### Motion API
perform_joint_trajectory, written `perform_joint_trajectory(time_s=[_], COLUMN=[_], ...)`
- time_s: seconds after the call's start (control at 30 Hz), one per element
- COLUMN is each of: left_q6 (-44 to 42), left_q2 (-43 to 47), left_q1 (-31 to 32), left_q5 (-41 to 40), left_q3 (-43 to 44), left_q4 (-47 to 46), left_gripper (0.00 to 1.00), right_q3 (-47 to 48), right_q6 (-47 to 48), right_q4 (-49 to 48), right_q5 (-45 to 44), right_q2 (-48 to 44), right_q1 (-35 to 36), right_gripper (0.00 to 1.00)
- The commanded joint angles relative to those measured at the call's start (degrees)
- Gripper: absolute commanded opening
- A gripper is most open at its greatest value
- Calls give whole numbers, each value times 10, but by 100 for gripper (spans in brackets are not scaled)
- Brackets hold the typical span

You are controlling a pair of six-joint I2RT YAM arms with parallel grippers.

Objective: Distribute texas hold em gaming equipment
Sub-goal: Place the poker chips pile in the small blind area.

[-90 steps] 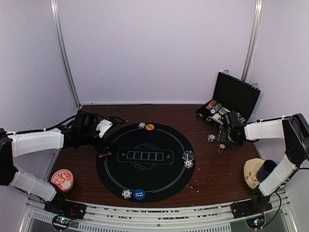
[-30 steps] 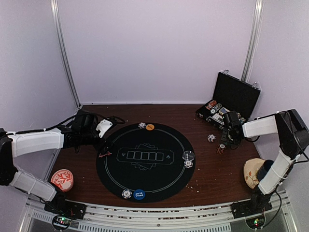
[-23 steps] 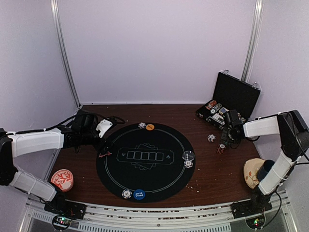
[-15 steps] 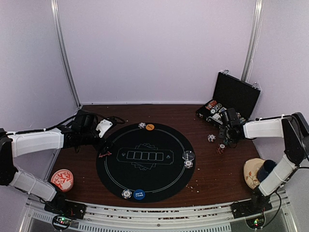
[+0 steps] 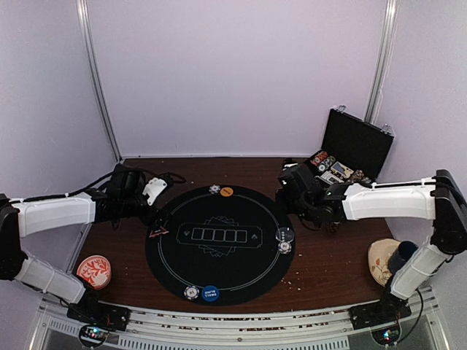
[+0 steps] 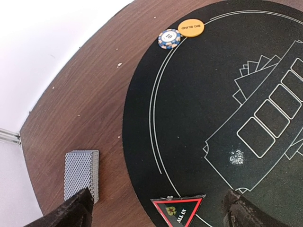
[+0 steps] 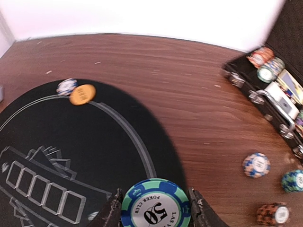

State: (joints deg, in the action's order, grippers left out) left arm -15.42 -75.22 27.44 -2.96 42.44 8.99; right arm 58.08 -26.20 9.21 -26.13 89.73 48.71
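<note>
Inside the right claw [image 7: 155, 210], pinched tight, sits a green-and-blue striped round poker chip [image 7: 155, 204], above the black round mat [image 7: 71, 142].

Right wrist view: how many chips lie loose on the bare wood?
3, all right of the mat, below the open case: a blue-white chip, a green chip at the frame edge, an orange-brown chip lowest. More may lie outside the frame.

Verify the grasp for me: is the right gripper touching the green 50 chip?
Touching. Right wrist view: the right gripper pinches the green 50 chip at both edges.
</note>
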Motion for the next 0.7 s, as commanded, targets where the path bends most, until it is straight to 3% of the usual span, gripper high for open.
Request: perform_joint_trajectory(time_s=[0.0,0.37,0.67], left_q6=[13,26,28], left_q2=[-6,-12,-11], left_q1=[-15,-44,-49], left_q5=[-6,-4,0], left_q3=[2,12,13], left_q4=[-27,-30,-29], left_gripper=[98,98,98], right_q3=[50,203,301], right_q6=[26,73,116], right_q4=[1,-29,-21], right_q5=[-17,60,147], right_q2=[57,208,297], right_q1=[78,232,291], right_gripper=[38,39,40])
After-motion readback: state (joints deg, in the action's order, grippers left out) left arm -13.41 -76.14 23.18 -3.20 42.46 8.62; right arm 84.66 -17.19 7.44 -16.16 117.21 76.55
